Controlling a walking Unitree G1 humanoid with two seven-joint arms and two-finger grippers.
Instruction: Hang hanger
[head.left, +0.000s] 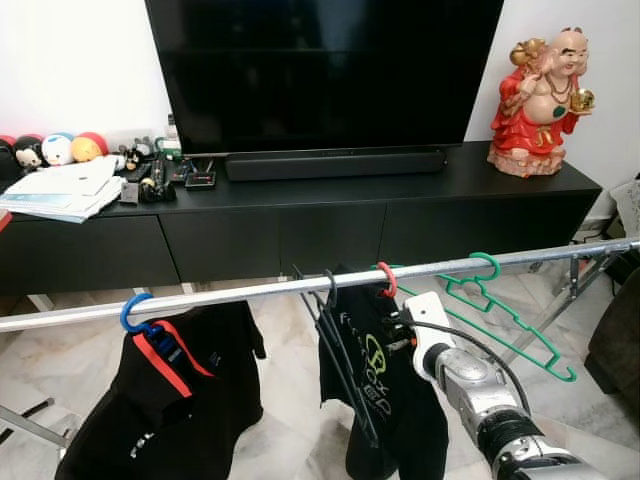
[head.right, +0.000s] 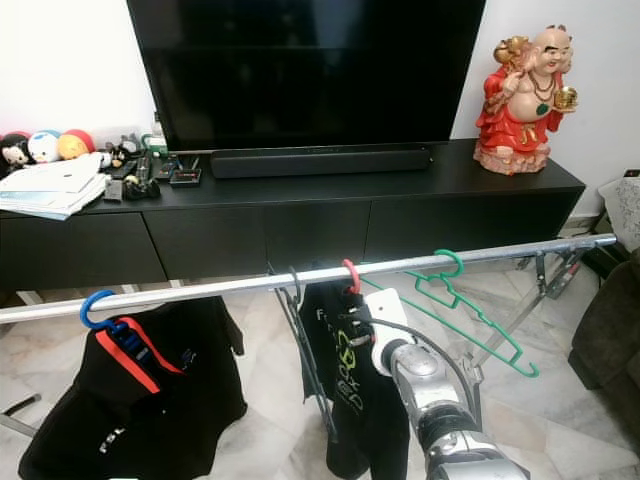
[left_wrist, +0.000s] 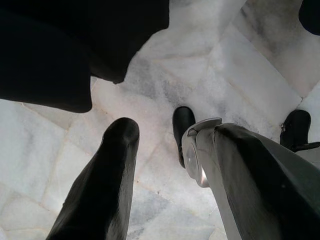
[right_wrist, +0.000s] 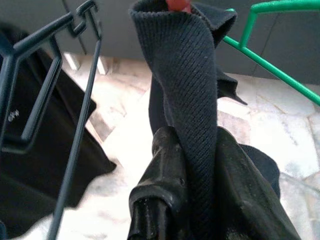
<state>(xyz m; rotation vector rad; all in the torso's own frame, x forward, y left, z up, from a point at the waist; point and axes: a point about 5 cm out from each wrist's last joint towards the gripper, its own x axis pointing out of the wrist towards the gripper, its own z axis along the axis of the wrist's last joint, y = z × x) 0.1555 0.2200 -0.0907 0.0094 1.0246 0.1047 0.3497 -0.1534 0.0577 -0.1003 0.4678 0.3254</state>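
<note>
— Right wrist view tells it best: the right gripper (right_wrist: 192, 165) has its two black fingers pinched together on a ribbed fold of the black shirt (right_wrist: 187, 90), right at the collar, with a bit of the red hanger (right_wrist: 176, 5) poking out just above.

— So where's that hanger sitting, from where you stand?

— Its hook (head.left: 386, 277) is already over the silver rail (head.left: 250, 291), about the middle of it. The shirt hangs straight down below, and the gripper is underneath the hook, gripping from the robot's side.

— Then the hook lies upward from the fingers?

— Up and slightly away, yes. The rail runs across the robot's front, rising a little to its right, and the garment's long axis drops plumb from it. Whatever comes next, I'd say the fingers need to part and back off toward the robot, not sideways along the bar.

— Why not sideways?

— Dark empty hangers (head.left: 330, 330) hang just beside on the robot's left, nearly touching the shirt, and a green hanger (head.left: 505, 310) sits farther along on its right. A black top on a blue hanger (head.left: 135, 312) hangs well apart at the left end.

— And the other arm?

— The left gripper (left_wrist: 155, 145) points down at the marble floor (left_wrist: 45, 150), fingers apart, holding nothing. The right one is plainly the nearer.
</note>
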